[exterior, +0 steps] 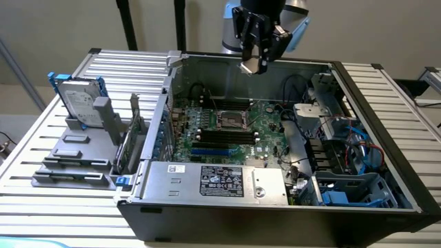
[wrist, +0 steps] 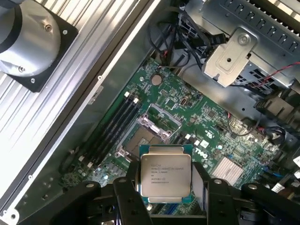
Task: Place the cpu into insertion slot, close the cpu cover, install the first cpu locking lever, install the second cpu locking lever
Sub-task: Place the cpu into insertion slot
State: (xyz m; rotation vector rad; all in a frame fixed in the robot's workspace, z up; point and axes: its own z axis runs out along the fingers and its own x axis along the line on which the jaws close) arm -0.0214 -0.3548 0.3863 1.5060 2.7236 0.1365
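Above the open computer case, one gripper hangs on the single arm, well clear of the board. It is clamped on one cpu, with two black fingers pinching opposite edges at a wide spread. The chip's silvery printed face points at the wrist camera, and a green rim shows around it.

Count on the green motherboard:
- One insertion slot, dark centre exposed, nothing seated in it.
- One cpu cover, a silvery frame tilted up off the slot along one edge, so it is open.
- Long black memory slots in two banks, one on each side of the socket.
- One finned silver heatsink and one coin battery.

Can't make out the locking levers clearly enough to say how they sit.

The cpu is in the air over the board, apart from the slot and touching only the fingers.

One grey labelled metal box sits along the case's near edge. On the exterior view's left, outside the case, one hard drive stands upright in a grey holder on the slatted table. One blue cage sits in the case's near corner on the exterior view's right.
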